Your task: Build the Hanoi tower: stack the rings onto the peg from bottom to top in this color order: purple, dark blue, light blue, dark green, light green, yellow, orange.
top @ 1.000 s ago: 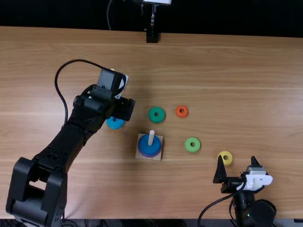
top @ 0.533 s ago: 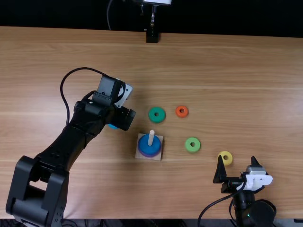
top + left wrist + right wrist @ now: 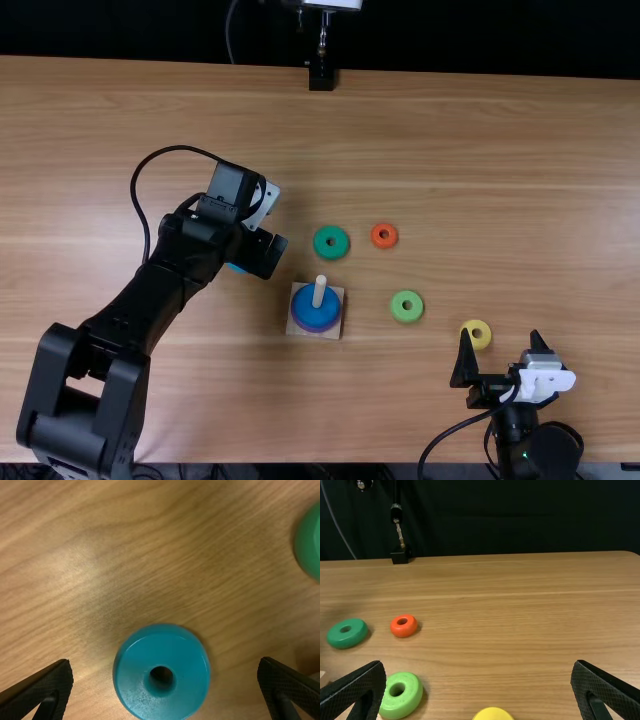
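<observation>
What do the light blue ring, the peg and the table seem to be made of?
The light blue ring looks like painted wood or plastic: its colour is even, with a soft shine along its rounded edge. The peg is pale and plain, probably bare wood, though plastic is possible. The table shows long brown grain under a slight sheen: wood or wood-look laminate.

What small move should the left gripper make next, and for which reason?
Probably the left gripper should lower a little and close on the light blue ring: its open fingers appear on opposite sides of this ring, and the peg holds the dark blue ring above the purple ring, so light blue is next.
</observation>
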Controlling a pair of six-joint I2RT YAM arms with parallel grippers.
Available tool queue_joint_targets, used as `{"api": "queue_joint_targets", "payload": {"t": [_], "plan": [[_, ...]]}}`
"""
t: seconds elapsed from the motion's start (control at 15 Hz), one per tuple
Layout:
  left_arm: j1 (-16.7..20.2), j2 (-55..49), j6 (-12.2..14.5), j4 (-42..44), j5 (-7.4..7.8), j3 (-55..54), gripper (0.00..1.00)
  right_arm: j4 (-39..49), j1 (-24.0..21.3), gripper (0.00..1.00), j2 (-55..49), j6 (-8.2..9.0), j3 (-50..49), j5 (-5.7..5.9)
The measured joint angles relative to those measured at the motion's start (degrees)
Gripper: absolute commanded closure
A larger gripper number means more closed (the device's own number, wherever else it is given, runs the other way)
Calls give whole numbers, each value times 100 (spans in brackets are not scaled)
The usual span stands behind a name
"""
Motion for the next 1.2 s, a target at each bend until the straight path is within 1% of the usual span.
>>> {"api": "queue_joint_targets", "payload": {"t": [0.33, 0.67, 1.2], "plan": [[0, 234, 0, -68, -2, 0, 0, 0, 0, 0, 0, -2, 2, 2], [0, 260, 2, -402, 0, 0, 0, -2, 0, 0, 0, 2, 0, 2], [0, 365, 7, -415, 2, 0, 0, 0, 0, 0, 0, -2, 0, 2]]}}
